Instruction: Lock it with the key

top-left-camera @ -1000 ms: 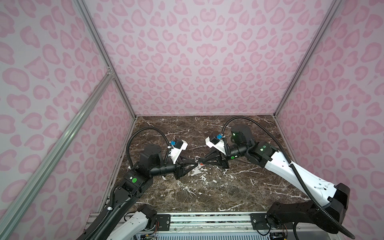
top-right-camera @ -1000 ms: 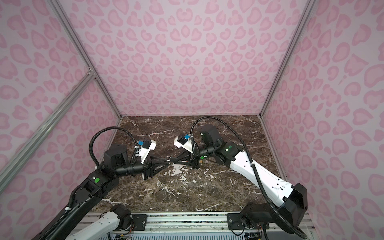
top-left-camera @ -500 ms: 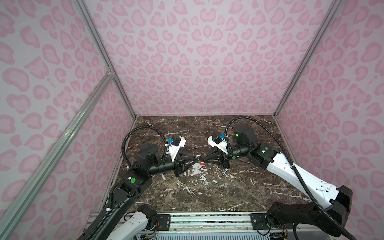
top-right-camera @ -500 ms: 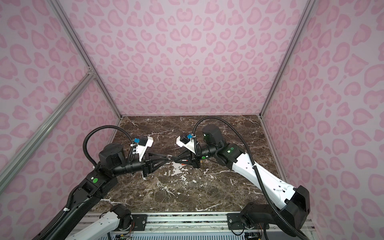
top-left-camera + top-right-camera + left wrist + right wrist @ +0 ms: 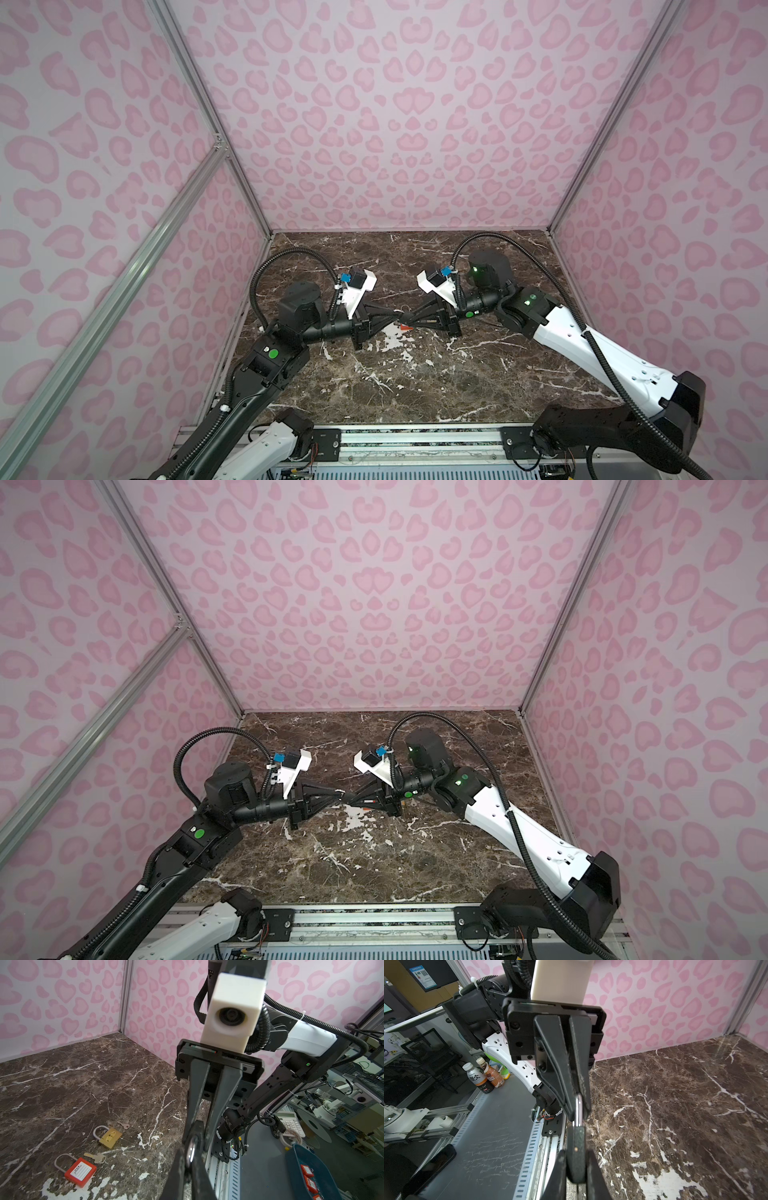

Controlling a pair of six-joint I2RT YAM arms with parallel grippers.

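A black padlock (image 5: 576, 1153) hangs above the table between both grippers. My right gripper (image 5: 576, 1160) is shut on its body. My left gripper (image 5: 190, 1154) is shut on its silver shackle (image 5: 578, 1108), seen edge-on (image 5: 190, 1150). In both top views the two grippers meet tip to tip over the table's middle, left gripper (image 5: 397, 322) (image 5: 341, 797) against right gripper (image 5: 407, 323) (image 5: 353, 802). A key (image 5: 96, 1157) lies on the marble beside a red padlock (image 5: 80, 1171). A smaller key (image 5: 124, 1125) lies by a brass padlock (image 5: 109, 1136). Neither key is held.
The red padlock (image 5: 406, 328) shows on the table under the grippers in a top view. Pink patterned walls close the back and both sides. A metal rail (image 5: 415, 436) runs along the front edge. A blue bin (image 5: 309, 1169) stands beyond that edge.
My left gripper's jaws have narrowed and shut on the padlock's shackle. The right gripper keeps its hold on the padlock body; both arms stay nearly in place.
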